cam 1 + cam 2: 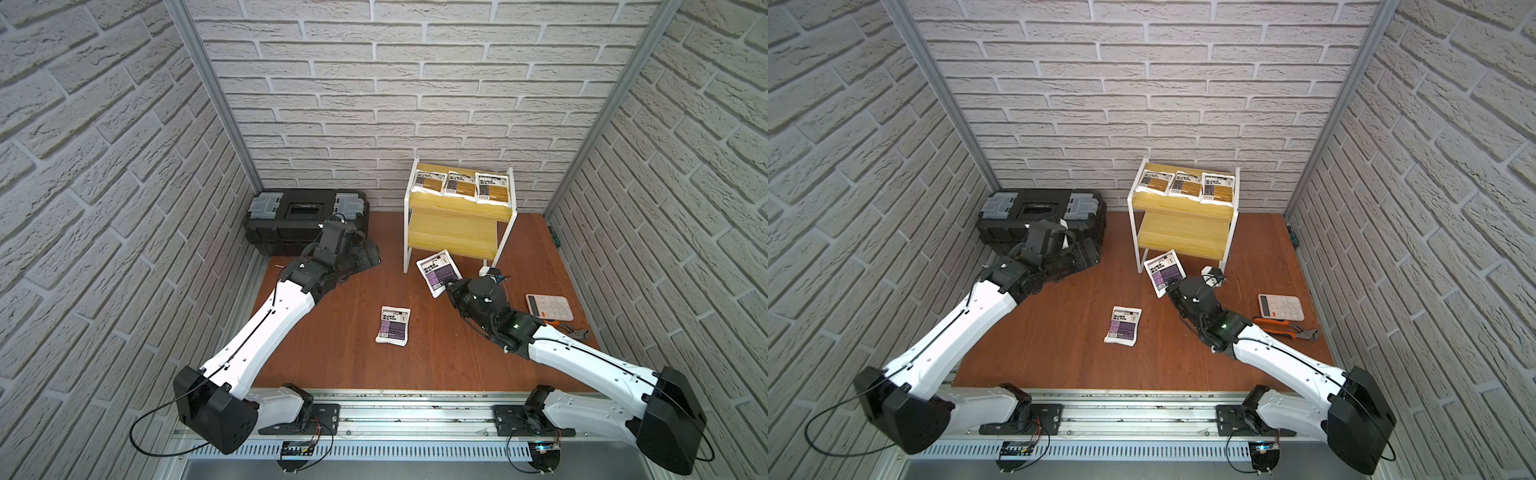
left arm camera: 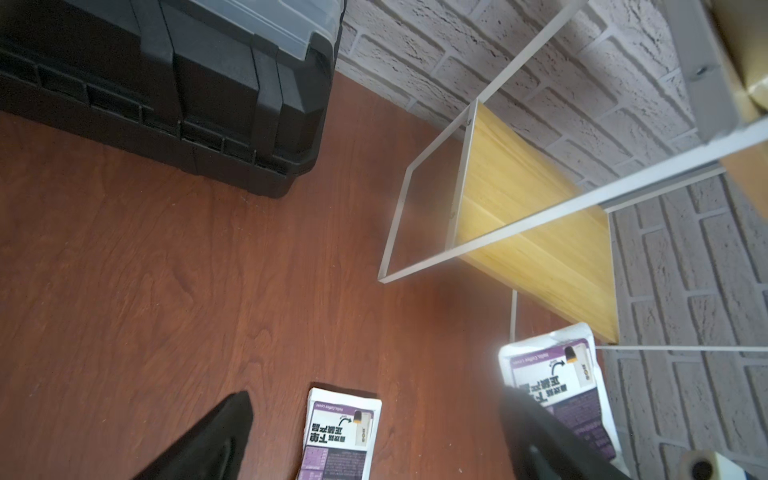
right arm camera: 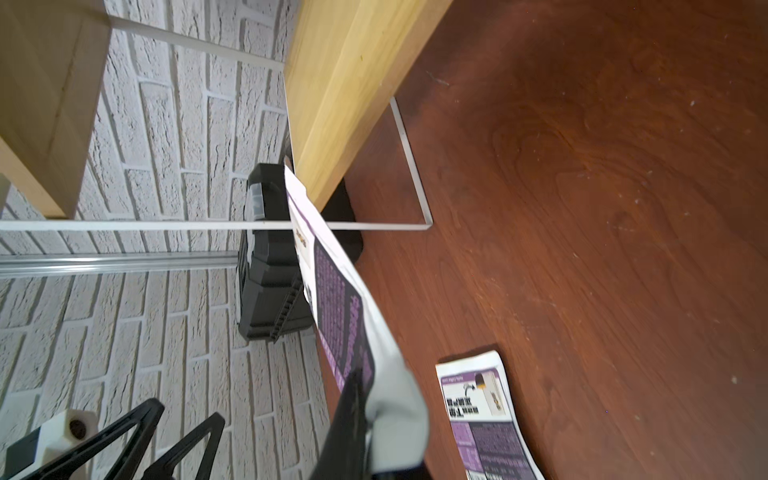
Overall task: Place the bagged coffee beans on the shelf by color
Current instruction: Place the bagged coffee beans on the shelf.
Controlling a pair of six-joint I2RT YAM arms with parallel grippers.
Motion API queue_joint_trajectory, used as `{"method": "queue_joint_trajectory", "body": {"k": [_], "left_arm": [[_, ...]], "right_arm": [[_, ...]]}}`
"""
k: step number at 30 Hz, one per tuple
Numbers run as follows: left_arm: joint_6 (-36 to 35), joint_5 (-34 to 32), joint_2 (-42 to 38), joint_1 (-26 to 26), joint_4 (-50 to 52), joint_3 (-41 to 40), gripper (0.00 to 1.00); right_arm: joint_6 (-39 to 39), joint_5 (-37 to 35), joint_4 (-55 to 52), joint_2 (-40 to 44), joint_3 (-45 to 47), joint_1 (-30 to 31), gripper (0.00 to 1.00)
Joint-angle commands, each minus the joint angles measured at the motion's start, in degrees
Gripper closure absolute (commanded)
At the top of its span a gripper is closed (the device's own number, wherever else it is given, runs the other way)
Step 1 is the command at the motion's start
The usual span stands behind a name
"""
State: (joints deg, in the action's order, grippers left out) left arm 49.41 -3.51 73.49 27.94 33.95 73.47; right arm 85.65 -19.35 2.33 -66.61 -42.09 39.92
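Gripping purple pouch [image 3: 336, 299], right jaws clenched; left jaws spread, wrist view only.

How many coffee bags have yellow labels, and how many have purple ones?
White pillow pouches with mustard-yellow labels: 3, on the yellow wooden shelf, top board.
White pillow pouches with purple labels: 2, one on the brown table, one in the right gripper.
Total: 5.

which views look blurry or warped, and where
Both top views: brick walls bow from the wide lens, otherwise sharp. Left wrist view: near bars of the shelf and the left fingers are soft. Right wrist view: held purple bag goes soft at the grip.
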Motion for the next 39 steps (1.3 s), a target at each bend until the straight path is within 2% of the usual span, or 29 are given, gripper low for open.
{"method": "queue_joint_trajectory", "body": {"k": [1, 7, 19, 39], "left_arm": [[0.8, 3.0, 1.6, -0.8, -4.1, 2.2, 0.01], [1.0, 6.6, 4.0, -2.4, -6.4, 2.6, 0.02], [-0.9, 8.5, 6.2, -3.9, -8.2, 2.4, 0.01], [-1.9, 9.1, 4.9, -6.4, -8.6, -1.0, 0.02]], "right_arm": [[3.3, -6.4, 5.0, -2.8, -3.0, 0.3, 0.98], [7.4, -11.8, 8.2, -10.5, -7.7, 0.0, 0.98], [12.1, -15.5, 9.9, -22.6, -20.0, -3.8, 0.98], [19.8, -16.1, 10.8, -41.2, -36.4, -7.2, 0.97]]}}
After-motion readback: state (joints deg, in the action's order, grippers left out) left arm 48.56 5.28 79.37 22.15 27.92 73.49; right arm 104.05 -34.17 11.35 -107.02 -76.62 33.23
